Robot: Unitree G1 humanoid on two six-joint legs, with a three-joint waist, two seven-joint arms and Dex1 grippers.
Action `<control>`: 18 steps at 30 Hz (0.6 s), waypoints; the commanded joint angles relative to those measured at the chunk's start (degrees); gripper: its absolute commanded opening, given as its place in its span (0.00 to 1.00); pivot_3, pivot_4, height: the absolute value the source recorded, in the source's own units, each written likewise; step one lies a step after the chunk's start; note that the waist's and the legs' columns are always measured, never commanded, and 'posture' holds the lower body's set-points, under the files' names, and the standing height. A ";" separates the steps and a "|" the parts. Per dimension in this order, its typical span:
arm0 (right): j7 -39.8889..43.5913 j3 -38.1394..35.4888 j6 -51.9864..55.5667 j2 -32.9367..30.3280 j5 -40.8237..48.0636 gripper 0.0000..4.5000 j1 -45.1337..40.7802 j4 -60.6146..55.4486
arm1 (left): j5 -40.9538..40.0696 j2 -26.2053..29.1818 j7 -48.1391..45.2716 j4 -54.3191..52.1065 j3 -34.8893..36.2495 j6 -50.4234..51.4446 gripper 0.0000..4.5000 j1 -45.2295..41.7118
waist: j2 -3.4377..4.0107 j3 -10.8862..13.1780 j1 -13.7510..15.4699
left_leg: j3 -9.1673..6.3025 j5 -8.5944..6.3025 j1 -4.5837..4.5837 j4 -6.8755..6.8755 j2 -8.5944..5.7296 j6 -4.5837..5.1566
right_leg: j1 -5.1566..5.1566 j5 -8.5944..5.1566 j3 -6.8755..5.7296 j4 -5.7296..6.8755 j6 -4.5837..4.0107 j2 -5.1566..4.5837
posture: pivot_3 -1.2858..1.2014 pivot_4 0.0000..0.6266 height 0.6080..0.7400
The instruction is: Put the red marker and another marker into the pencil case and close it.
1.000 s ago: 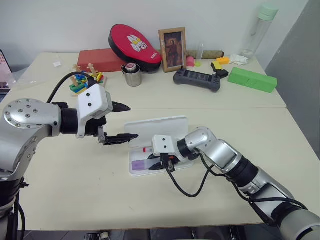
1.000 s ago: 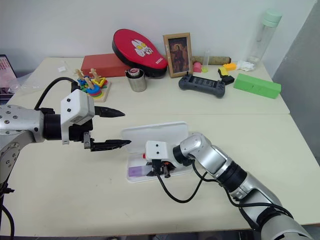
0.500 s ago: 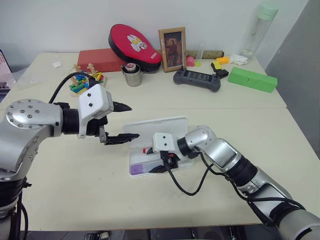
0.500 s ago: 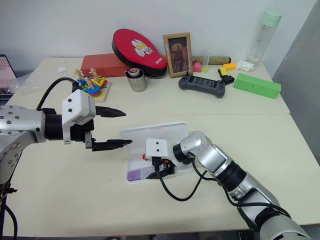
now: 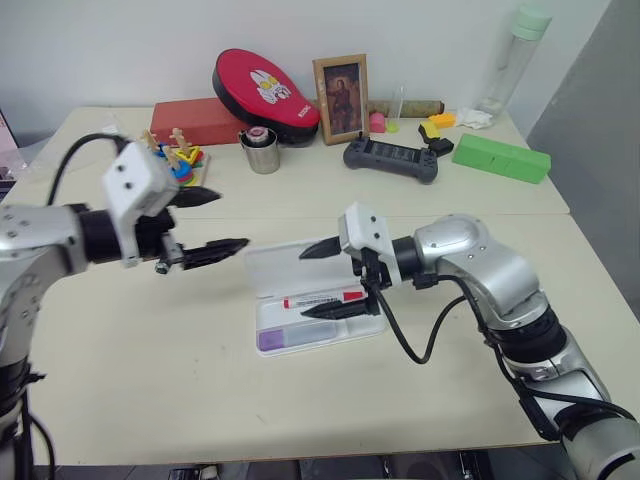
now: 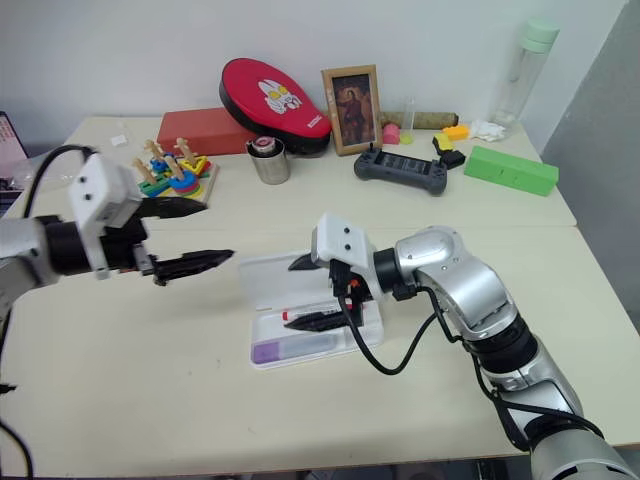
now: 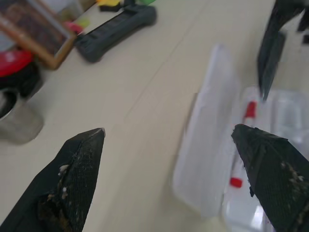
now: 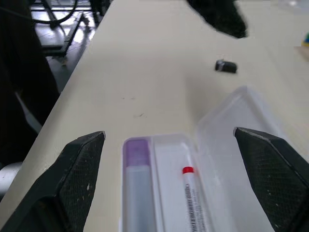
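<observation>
Pencil case (image 5: 270,270) open; red marker (image 5: 322,298), apparently purple marker (image 5: 285,337) inside.

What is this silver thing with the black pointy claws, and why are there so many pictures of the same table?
It is a robot with two arms. Two pictures come from cameras in its head, looking down at the table. The other two come from small cameras on its wrists, so you see the black claw tips up close.

The left gripper and the right gripper are both open and hold nothing.

The white pencil case lies open below the right gripper. Inside it are the red marker and the purple marker, each in its own slot.

Further back are a game controller, a framed picture, a metal cup, a colourful toy and a green box.
</observation>
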 commanded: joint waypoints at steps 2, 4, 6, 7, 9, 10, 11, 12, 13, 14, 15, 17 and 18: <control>-3.32 -1.04 -0.27 -0.96 -0.25 0.99 -1.72 -2.97 | 6.83 0.38 2.94 3.56 3.84 -4.31 1.00 7.61 | -0.01 0.00 0.06 | 0.01 0.00 0.00 0.00 0.00 0.00 | 0.00 0.00 0.01 -0.01 0.00 0.00 | 0.52 0.24 1.00; -4.60 -0.24 -0.58 -1.54 -1.74 0.99 -2.91 -2.10 | 8.69 -0.91 4.90 6.42 4.15 -5.76 1.00 9.48 | 0.00 0.00 0.20 | 0.02 0.00 0.00 0.00 0.00 0.00 | -0.02 0.00 0.01 -0.02 -0.01 0.00 | 0.52 0.24 1.00; -5.07 0.61 -0.18 -2.13 -2.73 0.99 -4.55 -1.35 | 9.90 -1.94 6.26 8.72 4.39 -7.16 1.00 10.40 | -0.01 0.00 0.27 | 0.02 0.00 -0.01 0.00 0.01 0.00 | -0.04 0.00 0.00 -0.02 -0.01 0.00 | 0.52 0.24 1.00; -4.50 1.77 -2.04 -3.31 -4.51 0.99 -5.61 -1.36 | 10.51 -2.79 7.60 10.77 4.38 -7.43 1.00 10.05 | -0.01 0.00 0.31 | 0.03 0.00 0.00 0.00 0.01 0.00 | -0.04 0.00 0.01 -0.02 -0.01 0.00 | 0.52 0.24 1.00; -3.68 3.33 -4.76 -4.93 -6.58 0.99 -6.82 -1.53 | 12.96 -3.22 9.75 13.82 3.41 -9.19 1.00 9.60 | -0.01 0.00 0.48 | 0.02 0.00 -0.01 0.01 0.01 0.00 | -0.03 0.00 0.01 -0.02 -0.01 0.00 | 0.52 0.24 1.00; -3.46 3.75 -5.63 -5.41 -6.95 0.99 -6.92 -1.82 | 14.29 -3.02 10.38 14.60 2.86 -10.30 1.00 9.68 | -0.04 -0.02 0.49 | 0.03 0.00 0.00 0.02 0.01 0.00 | -0.03 0.00 0.01 -0.02 -0.01 0.00 | 0.52 0.24 1.00; -3.48 3.60 -5.48 -5.34 -6.38 0.99 -6.90 -2.12 | 14.95 -3.25 11.22 15.89 2.47 -10.56 1.00 9.03 | -0.11 -0.06 0.49 | 0.02 0.00 -0.01 0.02 0.01 0.00 | -0.05 0.00 -0.01 -0.02 -0.01 0.00 | 0.52 0.24 1.00; -3.41 3.48 -5.66 -5.31 -6.06 0.99 -6.80 -2.34 | 15.03 -3.68 11.40 17.46 2.30 -10.84 1.00 8.22 | -0.11 -0.06 0.48 | 0.02 0.00 -0.01 0.01 0.01 0.00 | -0.04 0.00 -0.01 -0.03 -0.01 0.00 | 0.52 0.24 1.00; -3.39 3.38 -5.80 -5.28 -5.83 0.99 -6.71 -2.44 | 14.82 -4.08 11.39 18.55 2.29 -10.91 1.00 7.57 | -0.10 -0.05 0.48 | 0.02 0.00 -0.01 0.01 0.01 -0.01 | -0.04 0.00 0.00 -0.05 -0.01 0.00 | 0.52 0.24 1.00; -3.46 3.25 -5.73 -5.21 -5.60 0.99 -6.61 -2.63 | 15.28 -4.38 11.71 20.12 1.90 -11.29 1.00 6.76 | -0.10 -0.06 0.49 | 0.03 0.00 -0.02 -0.01 0.01 -0.01 | -0.04 0.00 0.00 -0.05 -0.01 0.00 | 0.52 0.24 1.00; -3.51 3.14 -5.73 -5.16 -5.45 0.99 -6.52 -2.81 | 15.78 -4.60 11.97 21.52 1.44 -11.69 1.00 6.01 | -0.10 -0.06 0.50 | 0.03 0.00 -0.02 -0.02 0.01 -0.01 | -0.04 0.00 0.00 -0.05 -0.01 0.00 | 0.52 0.24 1.00; -3.67 2.90 -5.62 -5.00 -5.17 0.99 -6.47 -3.21 | 15.63 -6.05 12.33 25.13 0.76 -12.05 1.00 3.44 | -0.09 -0.05 0.43 | 0.03 0.00 -0.02 -0.02 0.01 -0.01 | -0.04 0.00 0.00 -0.04 -0.01 0.00 | 0.52 0.24 1.00; -3.67 2.77 -5.56 -5.03 -5.05 0.99 -6.40 -3.40 | 15.32 -6.74 12.40 26.23 0.62 -12.01 1.00 2.50 | -0.09 -0.05 0.47 | 0.04 0.00 -0.02 -0.02 0.01 -0.01 | -0.04 0.00 0.00 -0.03 -0.01 0.00 | 0.52 0.24 1.00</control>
